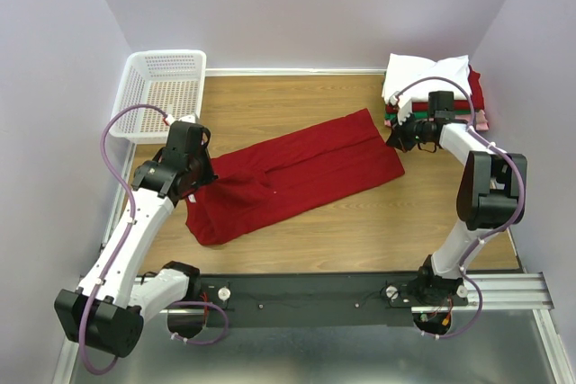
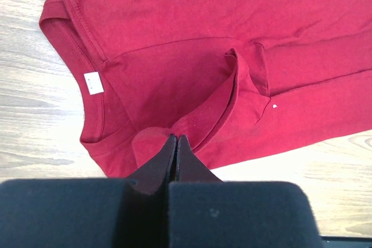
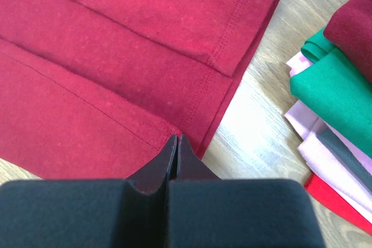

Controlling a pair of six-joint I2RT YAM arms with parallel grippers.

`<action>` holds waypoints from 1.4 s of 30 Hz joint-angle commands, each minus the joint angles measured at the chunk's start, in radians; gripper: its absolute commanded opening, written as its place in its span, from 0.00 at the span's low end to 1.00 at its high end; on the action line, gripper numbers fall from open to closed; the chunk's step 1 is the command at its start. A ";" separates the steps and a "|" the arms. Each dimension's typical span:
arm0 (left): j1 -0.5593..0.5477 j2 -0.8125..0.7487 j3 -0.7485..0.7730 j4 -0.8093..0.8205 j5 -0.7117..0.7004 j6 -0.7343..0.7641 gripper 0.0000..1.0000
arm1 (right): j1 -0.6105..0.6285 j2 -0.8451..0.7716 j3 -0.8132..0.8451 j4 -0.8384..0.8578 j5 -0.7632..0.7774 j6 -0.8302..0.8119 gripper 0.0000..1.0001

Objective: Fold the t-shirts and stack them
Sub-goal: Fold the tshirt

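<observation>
Top external | left end effector (image 1: 203, 188) pinches dark red t-shirt (image 1: 297, 174) sleeve | right end effector (image 1: 397, 142) pinches hem corner

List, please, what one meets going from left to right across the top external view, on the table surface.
White mesh basket → left gripper → dark red t-shirt, spread flat → right gripper → stack of folded t-shirts, white one on top.

Dark red t-shirt (image 1: 297, 173) on brown woodgrain table (image 1: 360, 231) — stack (image 1: 430, 89) white, green, pink; white basket (image 1: 162, 92).
</observation>
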 commanded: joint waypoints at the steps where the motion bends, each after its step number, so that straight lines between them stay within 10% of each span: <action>1: 0.012 0.003 0.018 0.015 -0.039 0.020 0.00 | 0.002 0.024 0.019 0.036 0.029 0.023 0.03; 20: 0.039 0.065 0.011 0.068 -0.031 0.054 0.00 | 0.004 0.029 0.019 0.045 0.047 0.038 0.08; 29: 0.055 0.078 -0.010 0.084 -0.026 0.063 0.00 | 0.006 -0.014 0.016 0.056 0.085 0.078 0.40; 42: 0.088 0.098 -0.025 0.105 0.006 0.077 0.00 | 0.006 -0.206 -0.058 -0.028 -0.051 0.102 0.57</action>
